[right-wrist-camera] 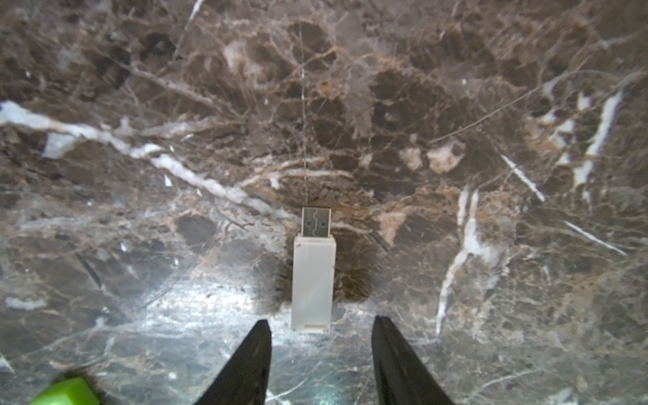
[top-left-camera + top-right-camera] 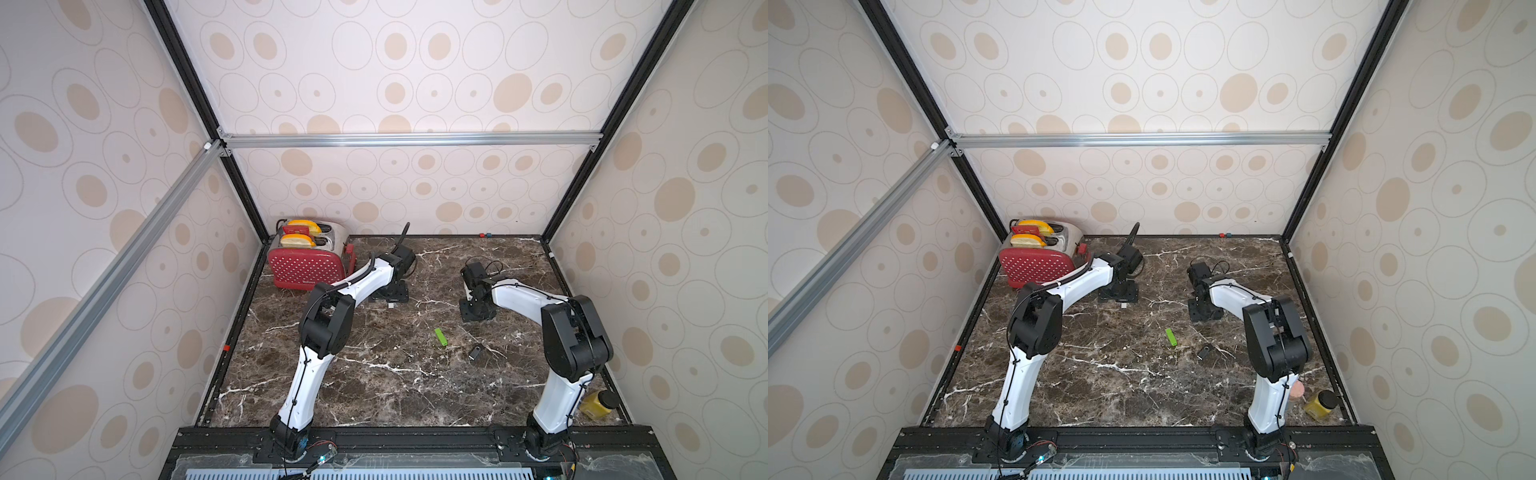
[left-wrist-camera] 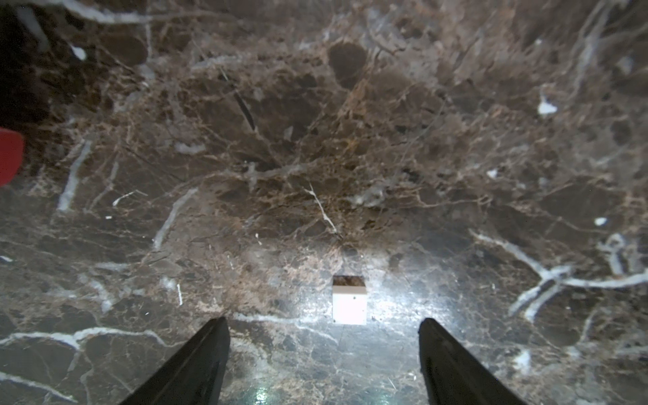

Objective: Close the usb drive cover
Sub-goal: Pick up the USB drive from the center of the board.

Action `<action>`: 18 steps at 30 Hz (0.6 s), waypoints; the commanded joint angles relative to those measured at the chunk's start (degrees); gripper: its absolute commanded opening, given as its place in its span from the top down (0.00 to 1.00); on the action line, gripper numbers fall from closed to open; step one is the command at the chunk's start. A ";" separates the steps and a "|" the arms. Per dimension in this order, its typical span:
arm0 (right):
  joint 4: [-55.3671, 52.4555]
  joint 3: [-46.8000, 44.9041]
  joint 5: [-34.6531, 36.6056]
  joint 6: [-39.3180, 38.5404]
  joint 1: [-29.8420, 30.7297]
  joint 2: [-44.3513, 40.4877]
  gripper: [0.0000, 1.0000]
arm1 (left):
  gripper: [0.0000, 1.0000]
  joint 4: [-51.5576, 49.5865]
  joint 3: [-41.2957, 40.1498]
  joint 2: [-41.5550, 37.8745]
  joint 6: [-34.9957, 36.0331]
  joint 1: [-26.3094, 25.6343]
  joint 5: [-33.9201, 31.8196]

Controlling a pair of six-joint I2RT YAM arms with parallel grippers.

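Note:
The white usb drive (image 1: pixel 313 280) lies flat on the marble with its metal plug (image 1: pixel 316 221) bare and pointing away from my right gripper (image 1: pixel 322 321). That gripper is open; its fingertips straddle the drive's rear end without touching it. The white cover (image 3: pixel 349 303) lies on the marble just ahead of my left gripper (image 3: pixel 322 324), its hollow end facing away. The left jaws stand wide open with nothing between them. In both top views the cover (image 2: pixel 391 305) (image 2: pixel 1123 305) shows as a small white speck under the left gripper (image 2: pixel 390 296). The drive is hidden there beneath the right gripper (image 2: pixel 478 311).
A green usb stick (image 2: pixel 441 337) (image 1: pixel 66 392) and a black one (image 2: pixel 476 353) lie nearer the front, between the arms. A red toaster (image 2: pixel 307 259) stands at the back left, and a yellow jar (image 2: pixel 598 405) at the front right. Walls enclose the marble table (image 2: pixel 374 386).

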 commanded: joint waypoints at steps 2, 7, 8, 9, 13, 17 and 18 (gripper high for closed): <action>0.01 0.24 -0.71 0.61 -0.18 1.67 0.51 | 0.17 -2.76 1.36 1.28 -0.49 1.23 0.85; 0.23 0.50 -1.30 0.36 -0.21 2.11 0.54 | 0.20 -1.88 0.42 2.00 -1.95 2.02 2.30; 0.22 0.50 -1.31 0.28 -0.17 2.28 0.54 | 0.20 -1.71 0.48 2.11 -2.18 2.10 2.40; 0.33 0.36 -1.23 0.35 -0.08 2.38 0.54 | 0.20 -1.60 0.49 2.25 -2.26 2.03 2.51; 0.49 0.51 -1.79 0.08 0.08 3.09 0.55 | 0.21 -1.93 1.56 3.20 -2.61 2.27 2.87; 0.38 0.76 -1.50 -0.14 0.45 3.29 0.56 | 0.22 -2.76 2.94 4.70 -3.16 2.28 3.12; 0.41 0.79 -1.54 -0.17 0.51 3.29 0.58 | 0.22 -2.73 2.99 5.01 -3.27 2.23 3.22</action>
